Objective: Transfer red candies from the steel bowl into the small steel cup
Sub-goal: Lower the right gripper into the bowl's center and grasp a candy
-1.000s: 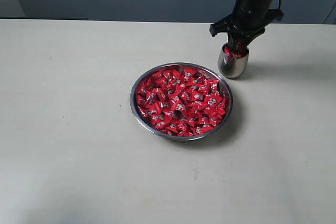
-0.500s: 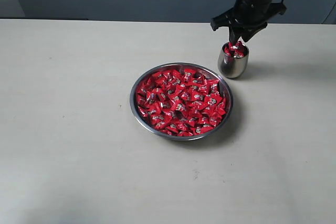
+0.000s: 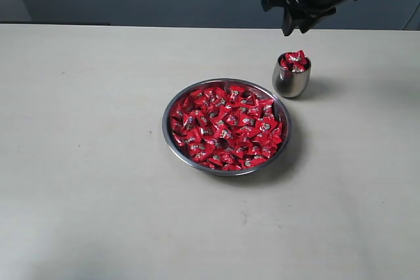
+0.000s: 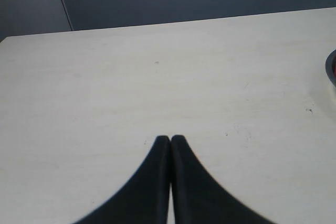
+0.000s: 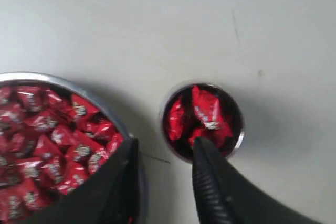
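Up from the cup [image 3: 291, 80] we have lifted our right claw [image 3: 295, 31], jaws wide and empty; left claw [image 4: 170, 141] pinched closed.

The right end effector [image 3: 296, 28] has risen. A second ago its tips sat at the mouth of the small steel cup [image 3: 291, 80] — now it hangs clear above it, jaws apart and empty. The red candies [image 3: 293, 61] heaped in the cup's mouth now show uncovered.
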{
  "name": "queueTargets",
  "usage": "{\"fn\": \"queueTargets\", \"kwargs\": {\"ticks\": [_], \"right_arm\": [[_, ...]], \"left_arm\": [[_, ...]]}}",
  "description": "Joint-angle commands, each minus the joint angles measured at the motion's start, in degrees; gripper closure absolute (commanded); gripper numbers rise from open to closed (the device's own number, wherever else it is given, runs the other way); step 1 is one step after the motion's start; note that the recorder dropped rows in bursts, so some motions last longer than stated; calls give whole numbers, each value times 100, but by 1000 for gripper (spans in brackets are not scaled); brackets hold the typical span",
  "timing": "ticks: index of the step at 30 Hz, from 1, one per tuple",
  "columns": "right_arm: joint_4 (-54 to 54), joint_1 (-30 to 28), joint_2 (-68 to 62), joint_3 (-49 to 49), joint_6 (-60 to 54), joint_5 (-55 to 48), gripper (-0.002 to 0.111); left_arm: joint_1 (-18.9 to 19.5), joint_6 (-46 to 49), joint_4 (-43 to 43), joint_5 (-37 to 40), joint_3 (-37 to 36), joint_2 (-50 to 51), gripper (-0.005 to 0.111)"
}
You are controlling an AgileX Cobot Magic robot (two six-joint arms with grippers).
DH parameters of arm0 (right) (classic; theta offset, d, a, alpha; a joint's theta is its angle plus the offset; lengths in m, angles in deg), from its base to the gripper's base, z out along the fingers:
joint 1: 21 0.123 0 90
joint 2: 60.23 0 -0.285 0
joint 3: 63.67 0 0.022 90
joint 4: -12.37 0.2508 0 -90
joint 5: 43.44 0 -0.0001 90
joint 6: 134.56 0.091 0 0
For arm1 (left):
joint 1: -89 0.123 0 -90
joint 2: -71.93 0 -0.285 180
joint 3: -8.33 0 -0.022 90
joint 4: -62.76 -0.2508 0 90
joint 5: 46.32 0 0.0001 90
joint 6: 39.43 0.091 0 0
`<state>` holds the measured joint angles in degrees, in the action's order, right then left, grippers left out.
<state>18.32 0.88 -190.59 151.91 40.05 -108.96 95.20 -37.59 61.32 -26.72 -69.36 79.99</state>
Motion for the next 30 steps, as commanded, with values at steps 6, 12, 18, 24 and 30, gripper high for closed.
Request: {"fn": "queueTargets", "kwargs": {"ticks": [6, 12, 18, 24, 30], "right_arm": [[853, 888, 1338, -2677, -257, 1922, 73], [680, 1072, 1700, -3900, -257, 2795, 73], [601, 1072, 1700, -3900, -257, 2682, 73], [601, 1072, 1700, -3900, -257, 2727, 73], [601, 1072, 1700, -3900, -257, 2817, 73]], "left_arm": [[-2, -15, -11, -46, 48, -27, 106], [-2, -15, -11, -46, 48, -27, 106], [-2, -15, -11, -46, 48, -27, 106], [-2, -15, -11, -46, 48, -27, 106], [-2, -15, -11, -46, 48, -27, 106]]}}
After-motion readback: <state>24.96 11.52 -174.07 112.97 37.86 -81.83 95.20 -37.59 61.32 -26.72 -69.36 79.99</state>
